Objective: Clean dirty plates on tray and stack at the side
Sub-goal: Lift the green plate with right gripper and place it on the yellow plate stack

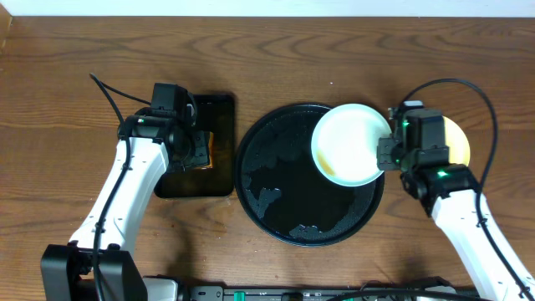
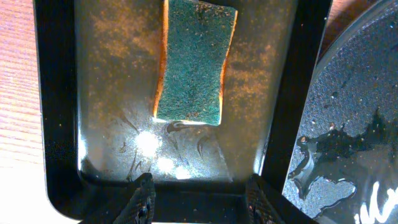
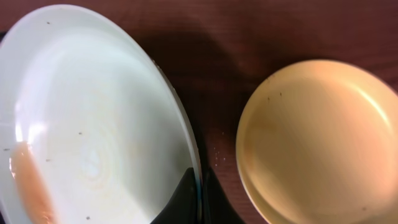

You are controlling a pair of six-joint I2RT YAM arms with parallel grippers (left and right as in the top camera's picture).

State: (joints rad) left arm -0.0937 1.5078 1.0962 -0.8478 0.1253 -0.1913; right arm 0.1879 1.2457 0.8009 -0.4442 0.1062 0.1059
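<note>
A small round whitish plastic plate (image 1: 349, 144) hangs tilted over the two o'clock rim of the large round glossy black tray (image 1: 280, 205), pinched at its edge by the right gripper (image 3: 199, 186). A brownish smear sits near its rim. The tray is wet with puddles. At the tray's three o'clock, a pale yellow round plastic plate (image 3: 317, 137) lies flat on the dark wood-grain tabletop (image 1: 351, 50).

No lettering, number, brand or sign can be read in any view: not on the whitish round plastic plate (image 1: 351, 144), the pale yellow round plastic plate (image 3: 317, 137), the large round glossy black tray (image 1: 267, 138), or the green-faced sponge (image 2: 194, 62) in its small rectangular black tray (image 2: 59, 93).
</note>
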